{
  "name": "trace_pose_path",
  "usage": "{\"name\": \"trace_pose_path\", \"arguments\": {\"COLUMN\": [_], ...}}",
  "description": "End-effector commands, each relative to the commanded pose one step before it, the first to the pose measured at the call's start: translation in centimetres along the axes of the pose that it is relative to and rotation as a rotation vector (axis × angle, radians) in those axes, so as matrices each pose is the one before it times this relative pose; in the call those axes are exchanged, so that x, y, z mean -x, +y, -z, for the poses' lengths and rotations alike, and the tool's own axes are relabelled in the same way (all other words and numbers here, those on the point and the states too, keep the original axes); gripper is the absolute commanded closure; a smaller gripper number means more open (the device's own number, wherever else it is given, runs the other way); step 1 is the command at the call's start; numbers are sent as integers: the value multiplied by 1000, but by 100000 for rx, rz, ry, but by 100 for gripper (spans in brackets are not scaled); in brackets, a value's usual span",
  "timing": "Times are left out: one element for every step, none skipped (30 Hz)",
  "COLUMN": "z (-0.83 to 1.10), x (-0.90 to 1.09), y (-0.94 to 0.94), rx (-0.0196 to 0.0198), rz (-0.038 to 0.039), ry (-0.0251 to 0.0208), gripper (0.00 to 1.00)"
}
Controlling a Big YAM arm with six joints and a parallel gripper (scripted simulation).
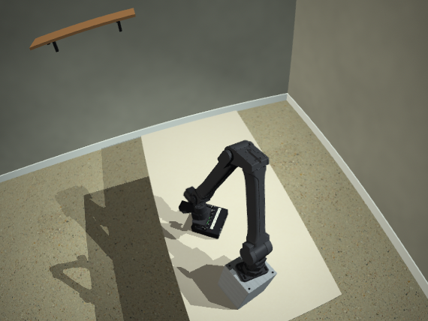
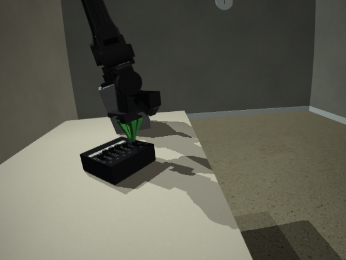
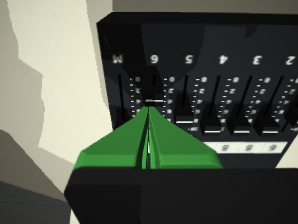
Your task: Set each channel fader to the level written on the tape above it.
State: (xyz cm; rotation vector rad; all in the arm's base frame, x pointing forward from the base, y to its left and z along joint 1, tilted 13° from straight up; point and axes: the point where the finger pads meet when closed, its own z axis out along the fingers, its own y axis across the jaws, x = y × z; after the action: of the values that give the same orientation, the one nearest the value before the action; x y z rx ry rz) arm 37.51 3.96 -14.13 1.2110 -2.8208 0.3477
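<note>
The black lighting desk [image 1: 221,218] [image 2: 121,168] [image 3: 240,35] stands flat on the pale table [image 1: 188,157] [image 2: 61,212]. In the wrist view it shows upside down, with labels M, 6, 5, 4, 3, 2 over the fader slots. My gripper [image 3: 148,112] [image 2: 132,140] [image 1: 198,220] is shut, with nothing between its green fingers. Its tips rest against the cap of channel fader 6 [image 3: 155,101], which sits near the middle of its scale. The cap of fader 5 [image 3: 184,121] sits closer to the white tape [image 3: 250,147]. The caps of faders 4 [image 3: 212,131] and 3 [image 3: 241,131] sit closer still. The master fader's cap is hidden behind my finger.
The arm's grey base block [image 1: 245,286] stands on the table behind the desk. The table edge [image 2: 212,182] runs close to the desk's right side, with floor beyond. A wooden shelf [image 1: 82,28] hangs on the far wall.
</note>
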Motion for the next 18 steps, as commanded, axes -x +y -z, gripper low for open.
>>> {"name": "trace_pose_path", "arguments": {"z": [549,-84,1,38,130,71,-41,-81,-30,52,111,48,-19,-13,0,0,-13,-1], "x": [1979,54,60,76,118,84,30,4,5,12,67,65,30,3,0,0,-22,-2], "y": [-690,116,0,-23,-79,-43,21,45,-1,-96,-94,-24,20,21,0,0,-18,-1], "rx": [-1524,129,-2,-56,-193,-105,39,97,42,-73,-175,-115,-20,25,0,0,23,3], "rz": [-412,237,-1,-24,-83,-45,17,42,-39,-222,-143,-4,49,43,0,0,37,9], "ry": [-2000,189,-5,-88,-296,-163,57,147,65,-108,-268,-179,-34,36,0,0,38,5], "gripper": [100,100,100,100,100,100,100,100,100,100,100,100,100,100,100,100,100,100]}}
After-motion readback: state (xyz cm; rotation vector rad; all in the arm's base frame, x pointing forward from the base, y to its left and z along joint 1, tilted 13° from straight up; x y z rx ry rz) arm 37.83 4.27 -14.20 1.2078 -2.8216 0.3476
